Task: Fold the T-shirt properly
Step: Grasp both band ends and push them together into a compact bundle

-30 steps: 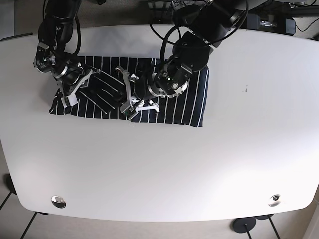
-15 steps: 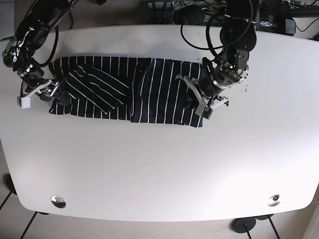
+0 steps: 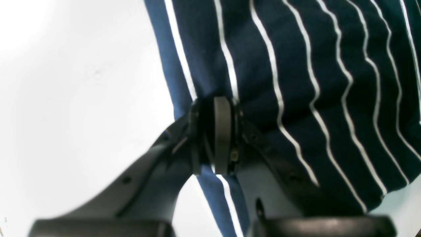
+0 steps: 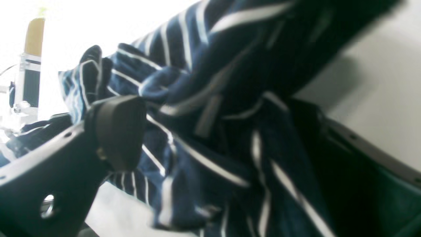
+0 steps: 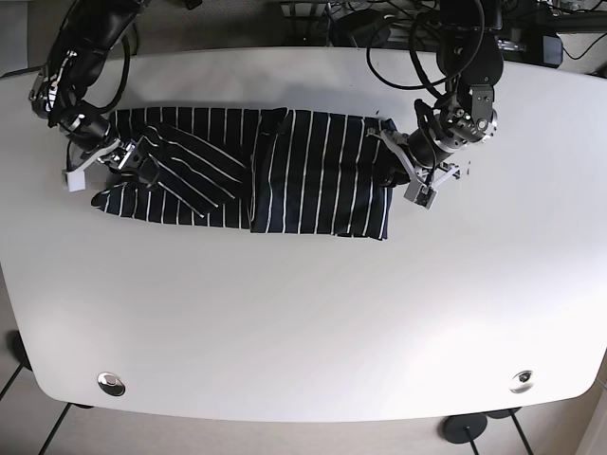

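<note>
Left gripper (image 3: pixel 217 131) was clamped on the T-shirt (image 5: pixel 285 171) edge; right gripper (image 4: pixel 204 131) had bunched fabric between its jaws, table (image 5: pixel 303 313) below.

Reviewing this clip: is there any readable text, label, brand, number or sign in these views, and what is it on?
None can be read in any view.
Striped T-shirt: white stripes only, no print or tag showing.
White table: no markings; the small dark specks are not text.
Left end effector and right end effector: no lettering visible; the right wrist view is blurred.
Equipment behind the table: too small to read.
</note>
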`<control>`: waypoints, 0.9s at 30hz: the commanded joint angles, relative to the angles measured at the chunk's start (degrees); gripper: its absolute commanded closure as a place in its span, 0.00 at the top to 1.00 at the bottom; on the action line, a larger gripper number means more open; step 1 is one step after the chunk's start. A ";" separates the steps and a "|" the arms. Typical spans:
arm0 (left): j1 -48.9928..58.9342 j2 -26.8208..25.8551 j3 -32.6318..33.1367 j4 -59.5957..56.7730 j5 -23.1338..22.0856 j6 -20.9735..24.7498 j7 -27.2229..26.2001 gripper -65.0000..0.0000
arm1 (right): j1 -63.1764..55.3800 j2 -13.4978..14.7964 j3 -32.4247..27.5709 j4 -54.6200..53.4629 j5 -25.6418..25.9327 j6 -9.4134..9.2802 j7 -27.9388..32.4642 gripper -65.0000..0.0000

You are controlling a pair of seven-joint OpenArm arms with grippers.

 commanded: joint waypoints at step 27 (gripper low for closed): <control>-2.54 10.27 2.19 -9.05 0.11 -0.23 -0.17 0.06 | -5.37 -8.19 -14.02 39.74 -10.31 -0.70 -2.08 0.03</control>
